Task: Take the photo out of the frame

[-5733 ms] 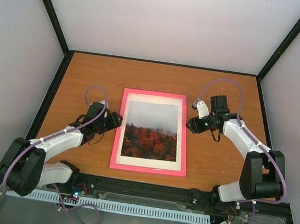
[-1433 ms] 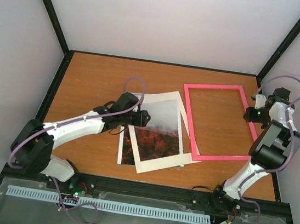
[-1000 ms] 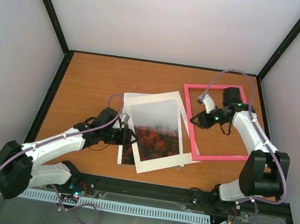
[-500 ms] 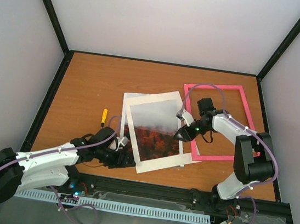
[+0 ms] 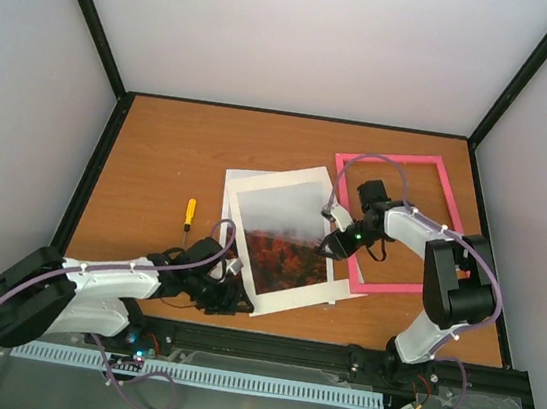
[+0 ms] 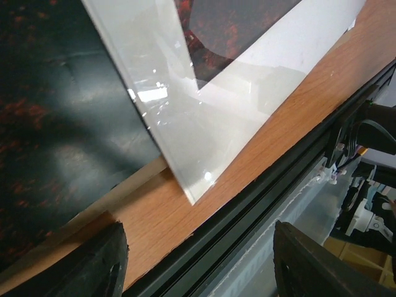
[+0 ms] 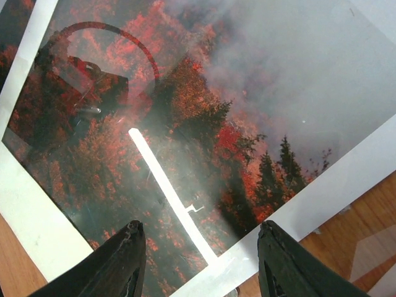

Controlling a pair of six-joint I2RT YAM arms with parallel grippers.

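The photo (image 5: 279, 236) lies flat near the middle of the counter (image 5: 160, 149), turned slightly askew, with its pale misty sky toward the far side and its red-orange trees toward the near side. It is out of the frame (image 5: 390, 158), and a white mat (image 5: 300, 297) lies on it, so that the print shows through the mat's cut-out window. The right wrist view shows a glossy sheen with reflections over the print. The frame lies flat just to the right with bare wood showing inside its pink border, and its left rail overlaps the mat's near right corner. The right end effector (image 5: 329, 244) is over the right edge of the mat and print, where they meet the frame. In its own view (image 7: 200, 226) the fingers (image 7: 127, 260) stand partly apart above the red trees with nothing between them; I cannot tell whether they touch the surface. The left end effector (image 5: 231, 295) sits low at the near left corner of the mat. Its wrist view (image 6: 199, 229) shows the fingers (image 6: 102, 263) spread wide and holding nothing, and the mat's corner points toward the gap between them. A small yellow-handled screwdriver (image 5: 190, 214) lies on the counter well to the left of the photo.
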